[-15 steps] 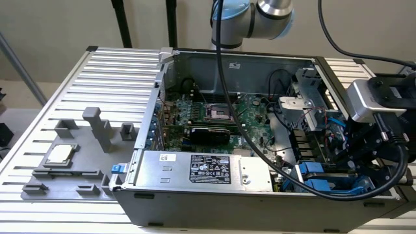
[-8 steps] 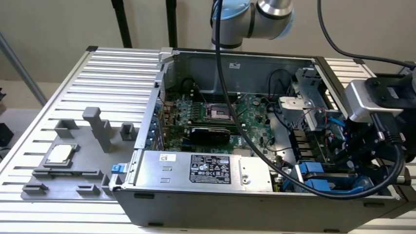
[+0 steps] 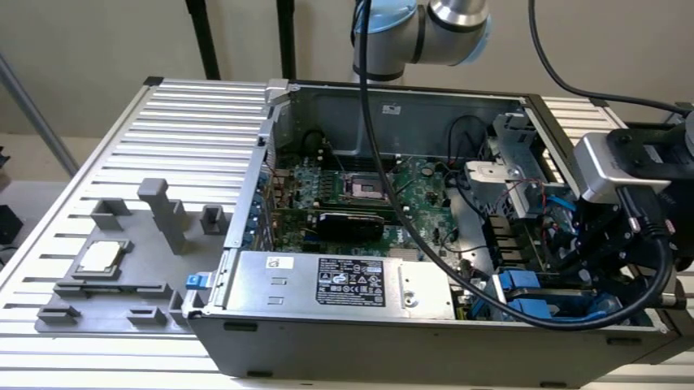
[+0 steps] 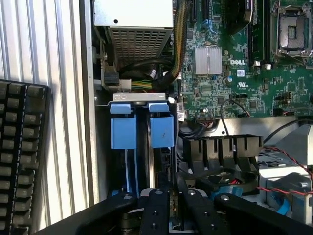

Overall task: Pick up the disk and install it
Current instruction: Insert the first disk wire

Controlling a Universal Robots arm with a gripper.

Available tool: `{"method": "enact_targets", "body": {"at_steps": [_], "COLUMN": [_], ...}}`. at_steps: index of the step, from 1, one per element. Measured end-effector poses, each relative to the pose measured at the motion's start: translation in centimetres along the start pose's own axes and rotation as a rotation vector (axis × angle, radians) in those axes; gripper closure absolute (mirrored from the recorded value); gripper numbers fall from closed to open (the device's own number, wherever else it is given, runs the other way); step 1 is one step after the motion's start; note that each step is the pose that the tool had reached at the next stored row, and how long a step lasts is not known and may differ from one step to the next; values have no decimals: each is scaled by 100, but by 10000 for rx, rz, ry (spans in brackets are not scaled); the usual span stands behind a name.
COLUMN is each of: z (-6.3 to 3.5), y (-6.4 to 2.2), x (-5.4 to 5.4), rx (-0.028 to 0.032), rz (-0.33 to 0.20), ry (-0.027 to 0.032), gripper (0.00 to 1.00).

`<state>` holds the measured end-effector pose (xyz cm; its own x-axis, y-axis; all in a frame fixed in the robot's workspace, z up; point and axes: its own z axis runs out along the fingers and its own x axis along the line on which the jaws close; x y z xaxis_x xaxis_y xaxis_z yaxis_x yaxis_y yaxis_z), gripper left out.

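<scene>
Slatted table (image 3: 195, 106): PC case (image 3: 434, 341), jig (image 3: 109, 284).

1 PC case (image 3: 358, 341), 1 power supply (image 3: 336, 284), 1 motherboard (image 4: 244, 73), 2 blue tabs (image 4: 123, 132) (image 4: 162, 131), 1 keyboard (image 4: 19, 156), 1 chip (image 3: 100, 258), 1 gripper (image 4: 171, 205).

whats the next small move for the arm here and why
Probably a short, straight push further down into the bay. In the wrist view the fingers are pinched narrowly on the edge of the disk, which stands on edge in the bay beside the blue rails. Whether it is fully seated cannot be told.
</scene>
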<state>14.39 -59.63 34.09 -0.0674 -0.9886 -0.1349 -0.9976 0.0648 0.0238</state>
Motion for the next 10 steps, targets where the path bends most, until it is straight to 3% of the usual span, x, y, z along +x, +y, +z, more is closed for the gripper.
{"method": "enact_targets", "body": {"at_steps": [4,10], "z": [-2,2], "y": [0,2], "x": [-6,-22], "rx": [4,6], "rz": [11,12], "ry": [39,42], "gripper": [84,84]}}
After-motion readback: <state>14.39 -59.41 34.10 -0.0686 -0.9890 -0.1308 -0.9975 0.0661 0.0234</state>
